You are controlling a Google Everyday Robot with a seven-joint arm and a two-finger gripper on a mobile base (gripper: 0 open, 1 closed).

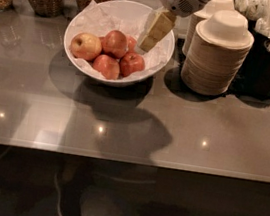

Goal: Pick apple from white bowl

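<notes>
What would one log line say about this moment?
gripper above white bowl's right half | apple lying in bowl | grasp not yet done

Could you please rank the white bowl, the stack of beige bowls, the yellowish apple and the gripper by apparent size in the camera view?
1. white bowl
2. stack of beige bowls
3. gripper, hanging over the bowl's right side, and yellowish apple: these look alike, so unranked.

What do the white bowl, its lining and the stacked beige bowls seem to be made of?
White bowl: probably glazed ceramic, glossy smooth rim. Lining: thin paper, crinkled folds. Stacked beige bowls: likely moulded fibre or paper, matte, thin ridged edges. The end effector, cream, plastic-looking, hangs over the bowl's right side.
</notes>
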